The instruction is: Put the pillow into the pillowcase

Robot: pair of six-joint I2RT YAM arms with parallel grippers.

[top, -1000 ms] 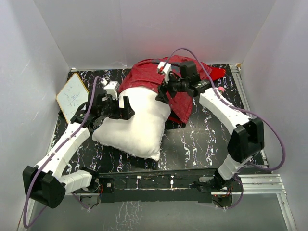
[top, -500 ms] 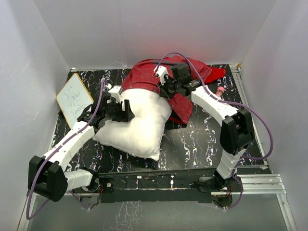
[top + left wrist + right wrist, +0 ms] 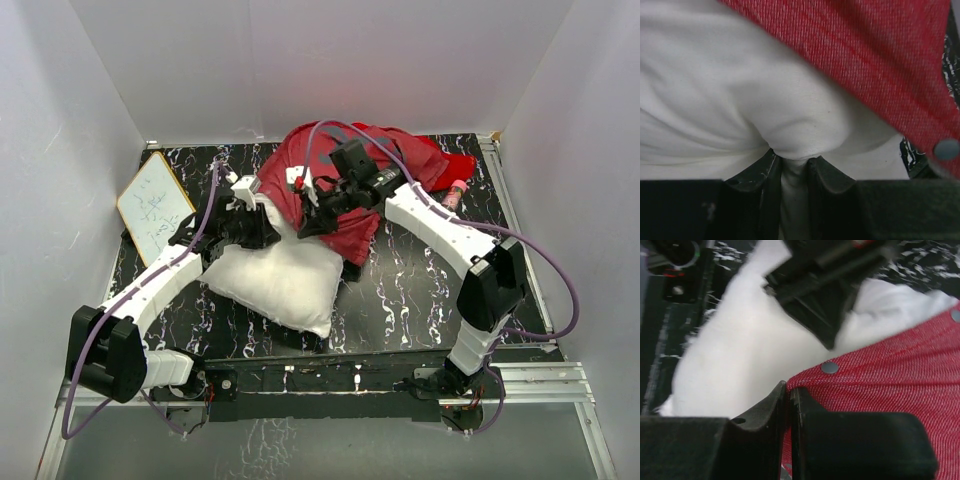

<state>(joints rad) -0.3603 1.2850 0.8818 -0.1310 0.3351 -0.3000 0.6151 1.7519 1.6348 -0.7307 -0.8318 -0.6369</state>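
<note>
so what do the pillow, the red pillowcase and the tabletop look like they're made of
Pillow: fine, smooth white woven cloth, matte, probably cotton over soft filling; it puckers into rounded folds.
Pillowcase: coarser red fabric, matte, with clear diagonal ribs like twill; fibre unclear.
Tabletop: black with white veins, marble-look; real stone or printed sheet, can't tell.

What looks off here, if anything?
Nothing is spilled or visibly damaged. The pillowcase is bunched in a crumpled heap and covers only the far end of the pillow, which lies diagonally and is mostly still bare. The small white board sits askew at the far left.
</note>
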